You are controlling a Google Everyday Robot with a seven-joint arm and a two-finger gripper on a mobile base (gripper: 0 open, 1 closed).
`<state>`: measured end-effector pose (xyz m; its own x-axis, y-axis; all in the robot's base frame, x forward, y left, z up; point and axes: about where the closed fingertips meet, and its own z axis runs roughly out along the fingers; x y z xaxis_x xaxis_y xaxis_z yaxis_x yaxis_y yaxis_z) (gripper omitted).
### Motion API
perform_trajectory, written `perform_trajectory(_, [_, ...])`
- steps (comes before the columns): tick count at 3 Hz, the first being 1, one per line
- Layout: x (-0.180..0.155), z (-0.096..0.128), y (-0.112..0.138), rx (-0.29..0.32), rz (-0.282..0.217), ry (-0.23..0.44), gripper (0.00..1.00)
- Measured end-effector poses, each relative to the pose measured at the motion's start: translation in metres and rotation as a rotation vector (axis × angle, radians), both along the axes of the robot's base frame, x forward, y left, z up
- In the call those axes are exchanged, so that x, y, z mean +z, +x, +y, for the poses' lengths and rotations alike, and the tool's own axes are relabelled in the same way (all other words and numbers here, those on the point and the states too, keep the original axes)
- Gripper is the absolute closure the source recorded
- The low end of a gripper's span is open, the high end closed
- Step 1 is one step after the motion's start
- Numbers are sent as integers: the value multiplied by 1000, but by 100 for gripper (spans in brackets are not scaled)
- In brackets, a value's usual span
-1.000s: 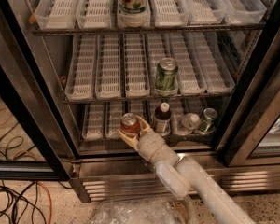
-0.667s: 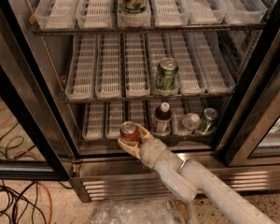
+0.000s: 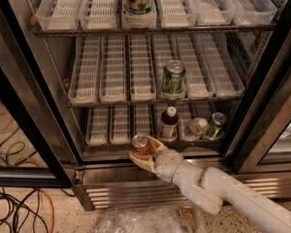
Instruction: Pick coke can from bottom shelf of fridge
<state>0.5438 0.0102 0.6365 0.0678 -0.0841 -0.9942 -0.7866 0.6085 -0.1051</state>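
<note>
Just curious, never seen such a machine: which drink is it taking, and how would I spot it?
Look in the open fridge, at the front edge of the bottom shelf, left of the dark bottle. The coke can sits in the arm's pincer: the only red one among green cans.

gripper [image 3: 144,153] around coke can [image 3: 139,142], perhaps before fridge [image 3: 111,177]

You see the coke can [image 3: 140,144], red with a silver top, roughly upright, clasped by the fingers of the gripper [image 3: 146,153] at the front edge of the bottom shelf [image 3: 110,126], left of centre in the open fridge [image 3: 136,191].
</note>
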Motion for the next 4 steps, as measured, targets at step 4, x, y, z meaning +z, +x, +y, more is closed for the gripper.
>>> perform_trajectory(4, [55, -33, -76, 18, 81, -24, 100])
